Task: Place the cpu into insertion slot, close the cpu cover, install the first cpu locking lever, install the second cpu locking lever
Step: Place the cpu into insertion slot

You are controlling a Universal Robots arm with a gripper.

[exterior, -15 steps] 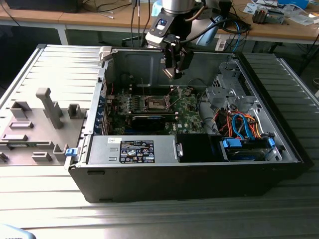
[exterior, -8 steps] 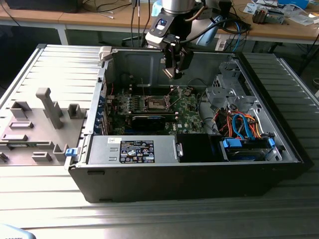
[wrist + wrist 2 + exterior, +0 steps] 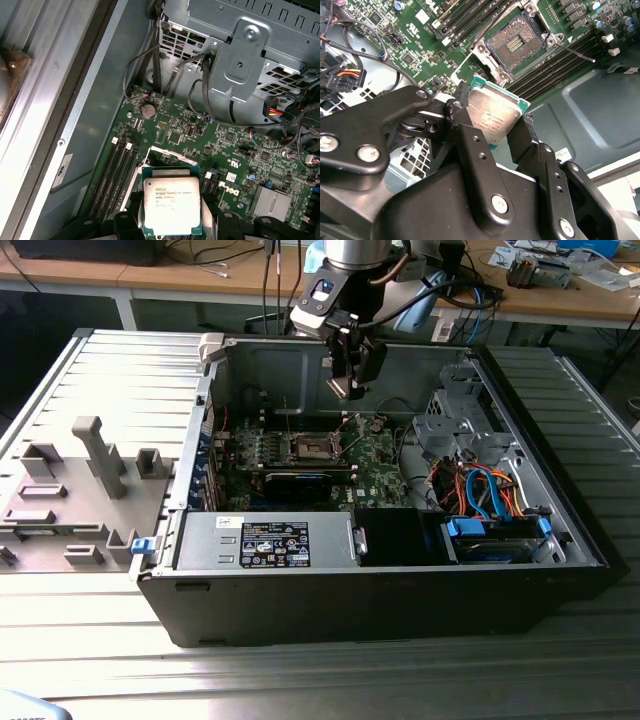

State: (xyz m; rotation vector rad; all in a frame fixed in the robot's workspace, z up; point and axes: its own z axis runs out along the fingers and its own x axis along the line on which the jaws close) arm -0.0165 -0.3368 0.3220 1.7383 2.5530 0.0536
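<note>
My gripper [image 3: 348, 380] hangs over the open computer case, shut on the cpu [image 3: 495, 117], a small square chip with a silver-grey top and green edge. Black fingers [image 3: 465, 132] clamp two opposite sides of the cpu [image 3: 171, 205]. The insertion slot [image 3: 312, 447] lies below on the green motherboard [image 3: 375, 475], toward the exterior view's left of the gripper. Its dark centre [image 3: 517, 44] is bare and uncovered. A silvery frame that may be the cpu cover [image 3: 170, 157] shows just beyond the chip. Two thin wire levers [image 3: 575, 52] stick out from the socket's rim.
Long memory slots [image 3: 555, 70] flank the socket. A black expansion card [image 3: 295, 482] lies in front of it, then the power supply [image 3: 265, 540]. A metal drive cage [image 3: 465, 415] and coloured cables [image 3: 480, 490] fill the exterior view's right. A grey fixture [image 3: 80, 480] stands outside the case.
</note>
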